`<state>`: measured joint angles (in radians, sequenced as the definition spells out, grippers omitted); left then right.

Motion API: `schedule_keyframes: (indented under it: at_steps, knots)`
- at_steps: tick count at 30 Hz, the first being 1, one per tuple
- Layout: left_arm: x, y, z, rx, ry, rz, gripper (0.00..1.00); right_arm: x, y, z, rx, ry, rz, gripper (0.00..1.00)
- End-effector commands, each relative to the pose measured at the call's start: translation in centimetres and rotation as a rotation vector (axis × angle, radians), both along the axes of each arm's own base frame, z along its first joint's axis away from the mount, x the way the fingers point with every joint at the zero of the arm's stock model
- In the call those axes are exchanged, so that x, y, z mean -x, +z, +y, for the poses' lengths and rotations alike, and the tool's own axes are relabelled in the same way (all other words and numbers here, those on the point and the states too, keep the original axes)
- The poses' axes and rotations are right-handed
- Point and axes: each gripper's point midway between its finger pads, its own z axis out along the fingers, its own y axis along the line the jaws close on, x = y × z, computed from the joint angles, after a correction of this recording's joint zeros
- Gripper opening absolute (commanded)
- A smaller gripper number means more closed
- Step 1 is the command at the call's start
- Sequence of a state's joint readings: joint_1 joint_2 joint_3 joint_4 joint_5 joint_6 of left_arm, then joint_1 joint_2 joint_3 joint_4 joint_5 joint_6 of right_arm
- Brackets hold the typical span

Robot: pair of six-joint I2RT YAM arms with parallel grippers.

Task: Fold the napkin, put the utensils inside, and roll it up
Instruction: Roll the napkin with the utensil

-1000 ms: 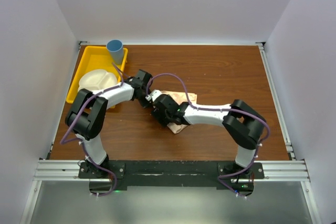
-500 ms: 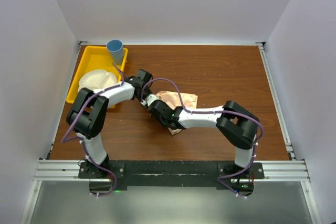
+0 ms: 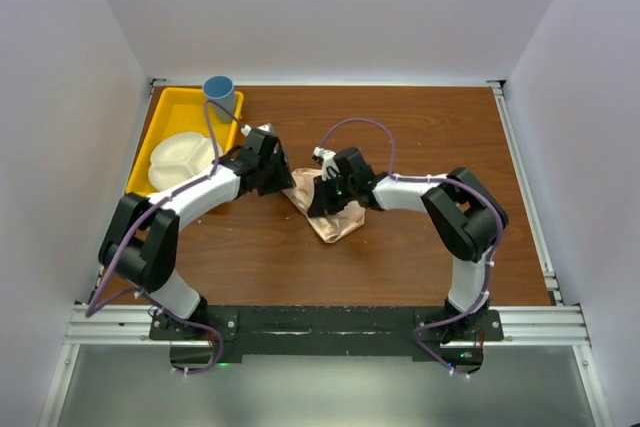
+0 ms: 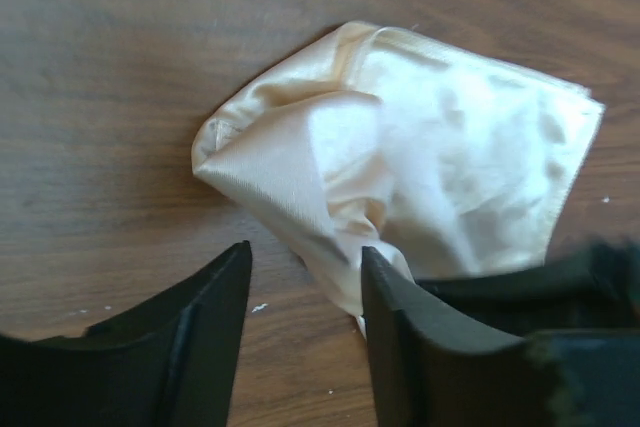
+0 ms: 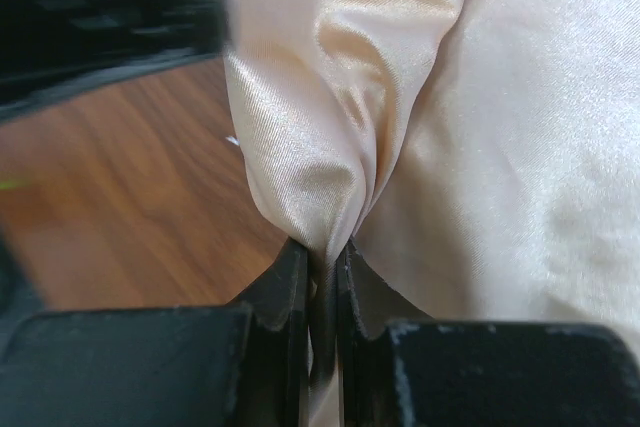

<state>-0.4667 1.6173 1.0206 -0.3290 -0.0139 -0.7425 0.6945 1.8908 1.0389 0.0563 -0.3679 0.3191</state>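
Top external view first: the napkin (image 3: 335, 222) is seen bunched into a loose wedge at the middle of the table (image 3: 430, 137), its narrow end turned toward the near edge, and it is judged not yet folded. The right gripper (image 3: 322, 197) is set on the middle part of the cloth, and the left gripper (image 3: 278, 179) is placed just beside it on the left. So the cloth lies to the right of the left gripper, and the right arm is the one in contact. Whether anything is held cannot be told from above. Over to the right wrist view, and that is settled: the right gripper (image 5: 320, 247) is clenched on a raised ridge of the napkin (image 5: 500, 97), with fabric squeezed between the closed jaws. Left wrist view now: the left gripper (image 4: 305, 252) is released, jaws apart, nothing gripped. The napkin (image 4: 420, 167) is stretched crosswise ahead, most of it off to the right, with one fold running down close by the right-hand finger. Contact there cannot be confirmed. No fork is found in any view. A short reach right onto the cloth's free left end is judged to be what the next move needs.
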Motion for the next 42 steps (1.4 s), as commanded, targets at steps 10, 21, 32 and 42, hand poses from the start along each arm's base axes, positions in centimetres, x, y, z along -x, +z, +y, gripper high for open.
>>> schedule_keyframes:
  at_steps: [10,21,32,42]
  knots:
    - [-0.6,4.2,-4.6,0.299,-0.175,-0.277,0.36,2.1,-3.5,-1.7,-0.416,-0.097,0.693,0.00]
    - [-1.5,-1.5,-6.5,0.345,-0.188,-0.192,0.13,2.4,-4.3,-2.7,-0.374,-0.136,0.666,0.05]
    - [1.5,-8.2,-5.1,0.281,-0.132,-0.012,0.08,1.3,-2.2,-4.7,-0.140,-0.100,0.462,0.34]
    - [2.2,-9.8,-4.9,0.242,-0.144,0.028,0.06,1.6,2.2,-5.6,0.228,0.036,0.111,0.64]
